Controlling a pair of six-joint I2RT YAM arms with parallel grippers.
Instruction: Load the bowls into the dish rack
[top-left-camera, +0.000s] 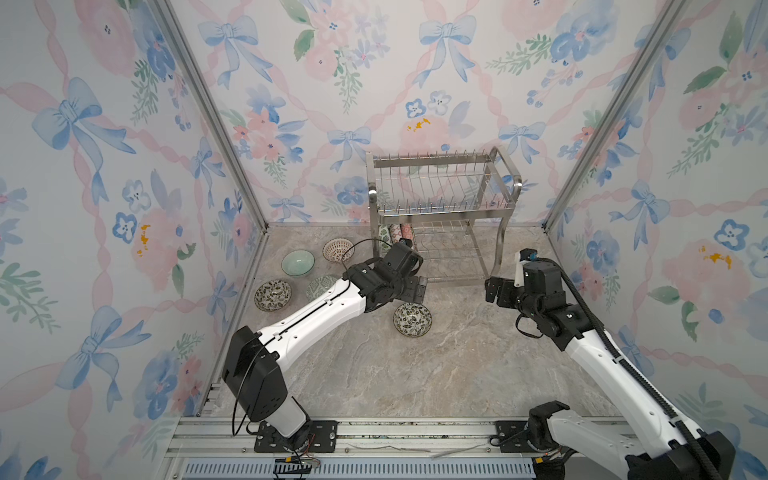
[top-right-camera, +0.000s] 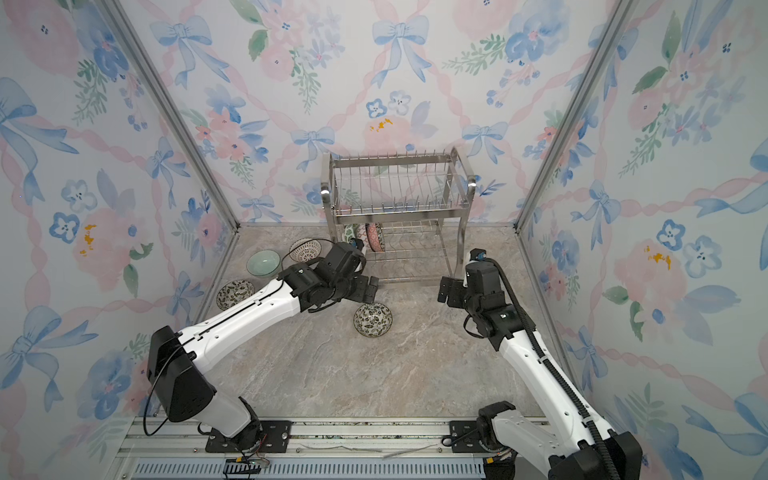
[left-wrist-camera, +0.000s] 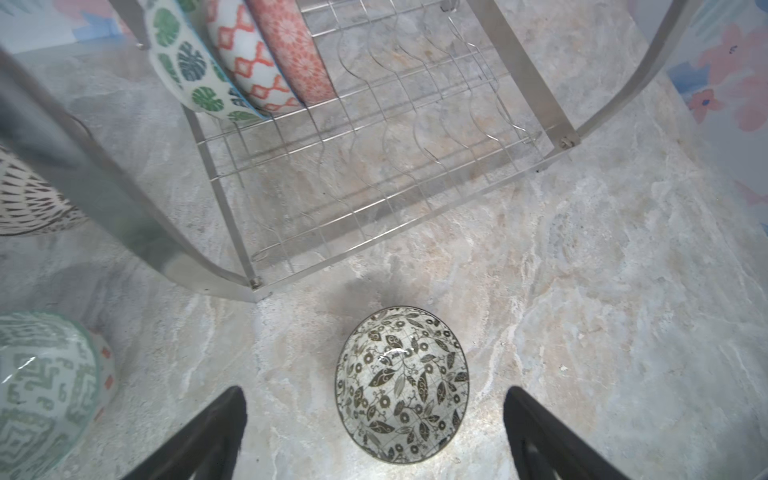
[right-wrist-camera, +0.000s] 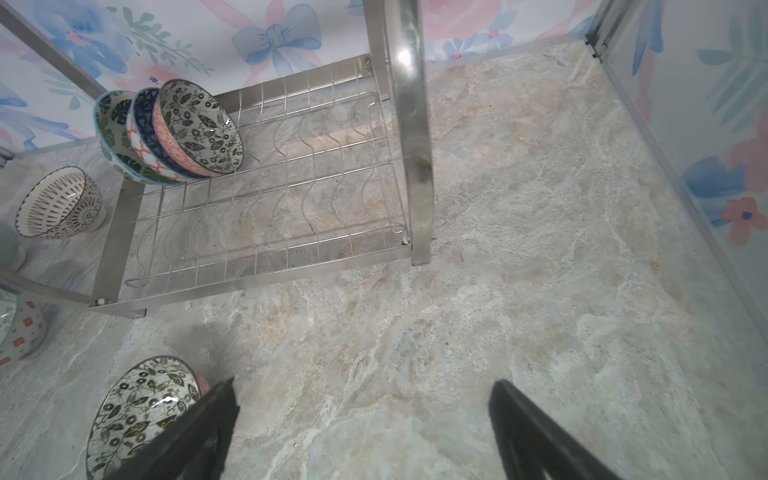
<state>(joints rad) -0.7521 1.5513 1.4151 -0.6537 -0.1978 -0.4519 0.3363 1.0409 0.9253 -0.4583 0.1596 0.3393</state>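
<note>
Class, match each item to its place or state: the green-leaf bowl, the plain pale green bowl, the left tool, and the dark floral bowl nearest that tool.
Column 1:
1 green-leaf bowl
2 plain pale green bowl
3 left tool
4 dark floral bowl

Column 2:
A open, holding nothing
B on the table, in front of the dish rack
C on edge in the rack's lower tier
D on the table, left of the rack in both top views

Pairs: 1-C, 2-D, 3-A, 4-B

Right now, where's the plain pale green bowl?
In a top view the pale green bowl sits upright on the left, beside the dash-patterned bowl and left of the dish rack.
</note>
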